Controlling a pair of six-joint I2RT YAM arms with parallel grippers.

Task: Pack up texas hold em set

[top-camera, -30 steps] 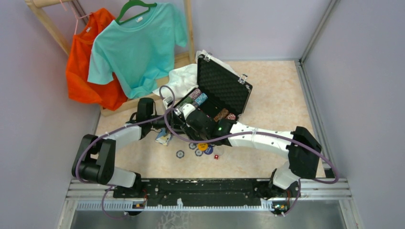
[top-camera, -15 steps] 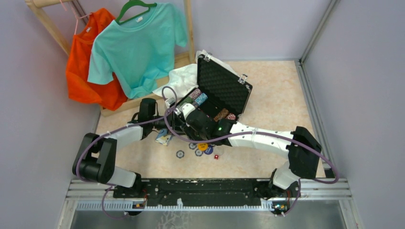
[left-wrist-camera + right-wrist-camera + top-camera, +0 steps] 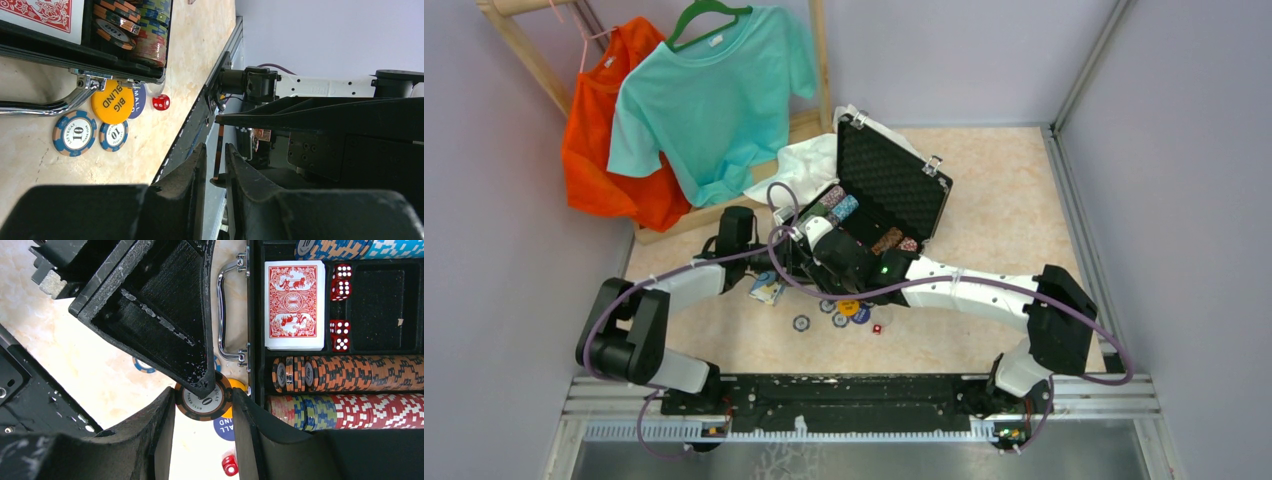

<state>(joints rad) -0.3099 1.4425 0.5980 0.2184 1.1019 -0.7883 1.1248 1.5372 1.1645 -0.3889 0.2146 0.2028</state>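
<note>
Found orange chip [image 3: 204, 401] pinched by its rim between right gripper [image 3: 202, 397] fingers, just outside front wall of open case [image 3: 256, 315], beside chrome handle [image 3: 225, 310]. Found left gripper [image 3: 216, 150] fingers nearly together, 1 at each face of same chip; could not tell contact. Judged double hold the main hazard: risked flipping chip onto table [image 3: 1004, 200], among blue chips [image 3: 75, 134], BIG BLIND button [image 3: 111, 101] and red die [image 3: 160, 102], through uneven pull or early release. Risked snagging on handle and front wall during lift-over. Noted chip rows [image 3: 360, 372] packed tight, leaving slim entry; noted wider room over table right of case.
</note>
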